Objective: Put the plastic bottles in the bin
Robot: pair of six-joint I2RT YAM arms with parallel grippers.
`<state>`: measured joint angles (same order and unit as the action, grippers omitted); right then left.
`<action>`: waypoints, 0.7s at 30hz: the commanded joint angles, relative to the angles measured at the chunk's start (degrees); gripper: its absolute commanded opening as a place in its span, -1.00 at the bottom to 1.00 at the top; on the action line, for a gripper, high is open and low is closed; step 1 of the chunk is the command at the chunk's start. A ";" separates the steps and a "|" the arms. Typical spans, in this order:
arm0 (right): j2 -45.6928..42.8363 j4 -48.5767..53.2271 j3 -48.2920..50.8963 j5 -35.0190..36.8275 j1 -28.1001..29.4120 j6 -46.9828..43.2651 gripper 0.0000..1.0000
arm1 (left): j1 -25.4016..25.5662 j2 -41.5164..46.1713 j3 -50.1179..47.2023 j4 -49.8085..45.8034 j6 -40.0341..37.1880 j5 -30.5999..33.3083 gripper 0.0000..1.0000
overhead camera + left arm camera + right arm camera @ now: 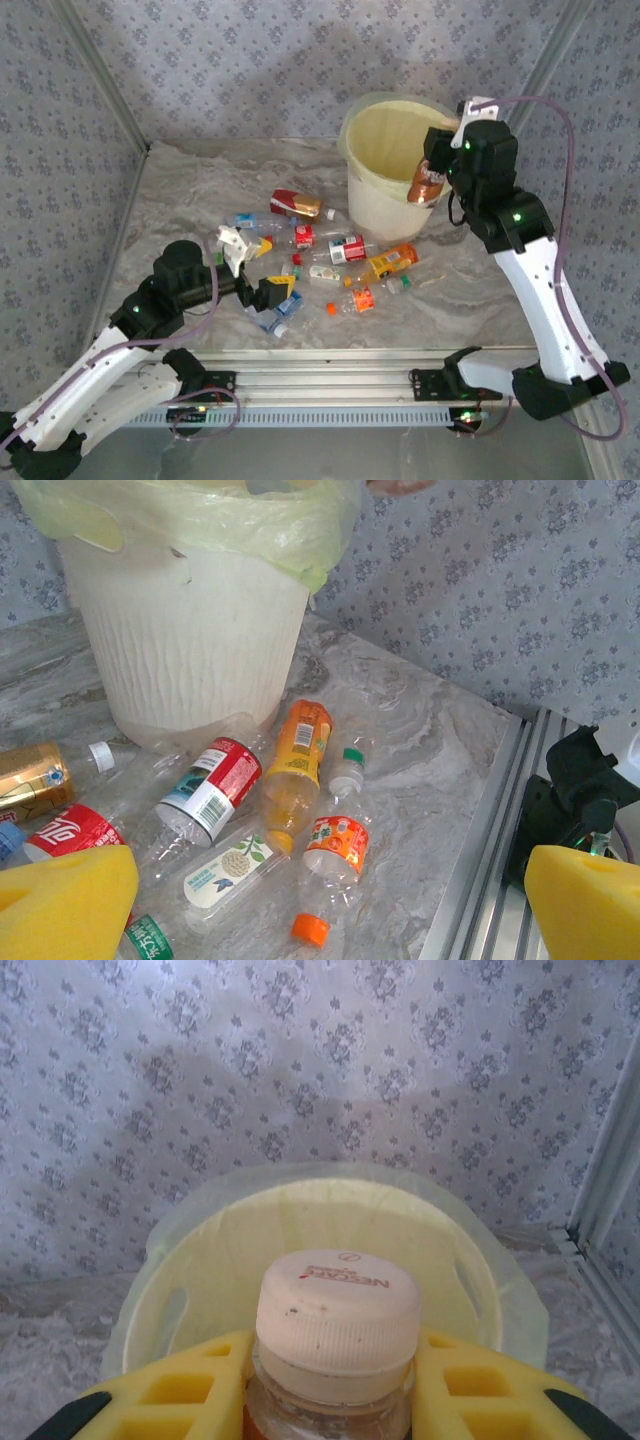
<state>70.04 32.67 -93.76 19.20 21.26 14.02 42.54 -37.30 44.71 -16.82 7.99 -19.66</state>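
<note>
— What's on the left?
— Left gripper (262, 270) is spread wide, by the plastic bottles (345, 248) strewn across the table (470, 290).
— And on the right?
— Right gripper (335, 1390) clamps a white-capped bottle (337, 1310), seemingly over the bin (385, 205) rim.

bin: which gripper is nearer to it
Right. The right gripper holds a bottle at the rim of the bin; the left gripper hangs open over the loose bottles, short of it.
</note>
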 commanded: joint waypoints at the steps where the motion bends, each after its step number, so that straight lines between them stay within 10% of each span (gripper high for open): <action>1: 3.31 -2.53 -4.22 -3.92 -2.77 -0.14 -0.31 | 0.29 -0.23 0.02 0.91 -0.78 0.51 0.99; 21: 27.58 6.00 -21.88 -13.85 -8.86 1.54 -0.31 | 0.31 -0.66 0.05 0.58 -0.69 0.45 0.99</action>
<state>95.13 34.24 -112.71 9.08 12.88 16.03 42.54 -38.04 44.71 -16.84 7.99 -19.66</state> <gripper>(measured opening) 0.353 0.994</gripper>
